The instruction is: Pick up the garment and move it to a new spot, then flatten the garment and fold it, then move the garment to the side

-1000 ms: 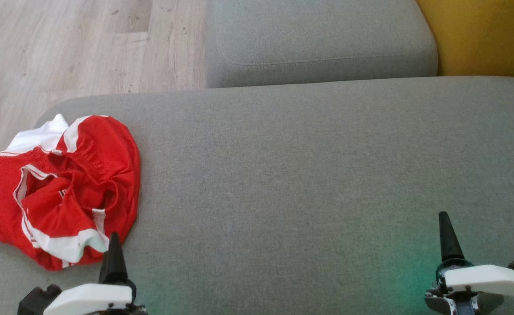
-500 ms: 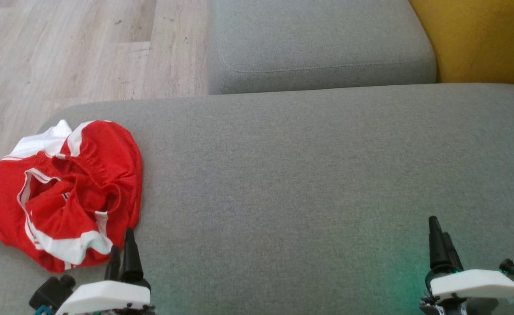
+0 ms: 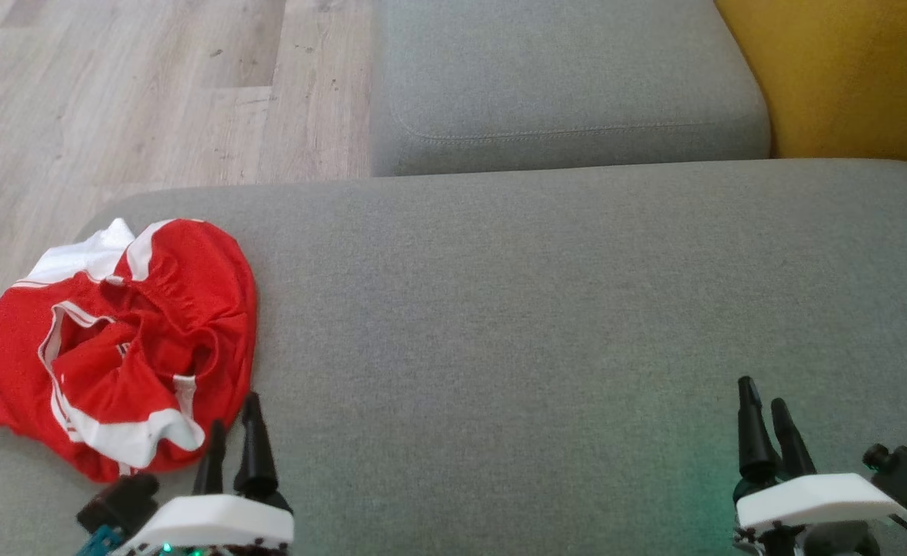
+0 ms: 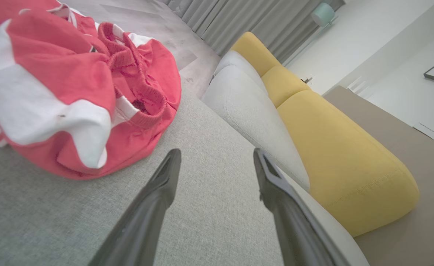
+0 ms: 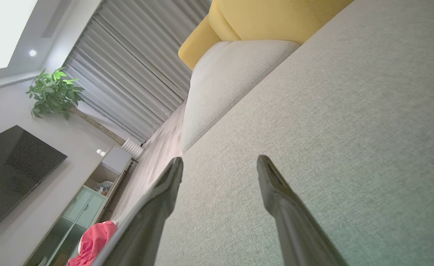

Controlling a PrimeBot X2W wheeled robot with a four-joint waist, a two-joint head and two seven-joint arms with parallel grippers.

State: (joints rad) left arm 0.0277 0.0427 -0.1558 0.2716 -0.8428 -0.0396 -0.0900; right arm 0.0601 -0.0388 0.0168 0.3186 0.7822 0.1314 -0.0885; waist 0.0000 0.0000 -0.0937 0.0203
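Note:
A crumpled red garment (image 3: 121,347) with white trim lies at the left end of the grey sofa seat (image 3: 538,309). In the left wrist view the garment (image 4: 73,85) bulges at the upper left, just beyond the fingers. My left gripper (image 3: 235,413) stands open right beside the garment's near right edge, apart from it, holding nothing. Far to the right, my right gripper (image 3: 762,394) is open above bare seat fabric. The garment (image 5: 91,242) shows small at the bottom left of the right wrist view.
Behind the seat lies a grey back cushion (image 3: 562,77), with a yellow cushion (image 3: 855,69) at the upper right. Wooden floor (image 3: 113,93) runs beyond the sofa's left end. A television (image 5: 10,173), a plant (image 5: 54,92) and a low cabinet (image 5: 91,199) stand across the room.
Both grippers have turned so that two fingers now show on each. The left gripper has shifted right and forward, the right gripper left. The head camera has moved a little.

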